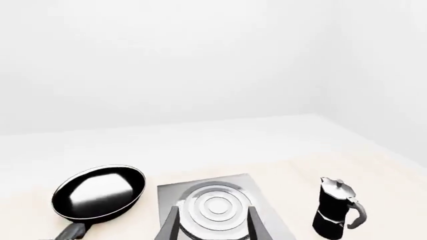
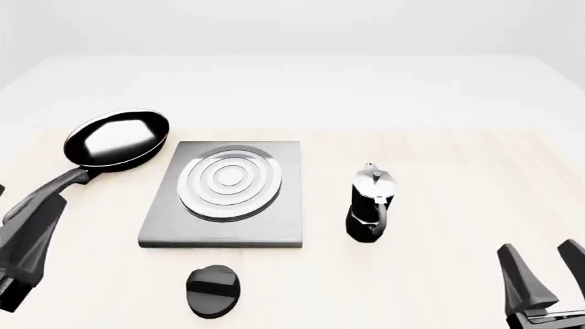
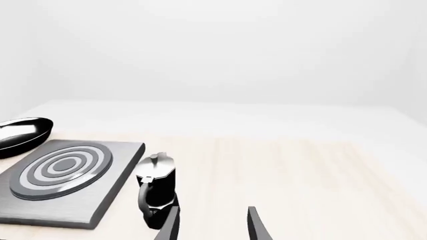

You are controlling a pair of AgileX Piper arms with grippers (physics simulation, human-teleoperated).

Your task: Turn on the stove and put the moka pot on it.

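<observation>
I have not started yet. Both my grippers, left gripper (image 1: 213,225) and right gripper (image 2: 546,274), are open and hold nothing. The moka pot (image 2: 370,203) stands on the counter (image 2: 439,164) just beside the stove (image 2: 227,193). I think turning the knob (image 2: 213,291) comes next.

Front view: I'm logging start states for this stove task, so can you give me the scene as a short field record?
stove: flat dark-grey slab with silver ring burner, nothing on it
knob: black, on the table on the near side of the stove, apart from it
moka pot: upright on the table, right of the stove, not touching
frying pan: left of the stove, empty
left gripper: open, empty
right gripper: open, empty, near right of the pot
task state: neither step done
</observation>
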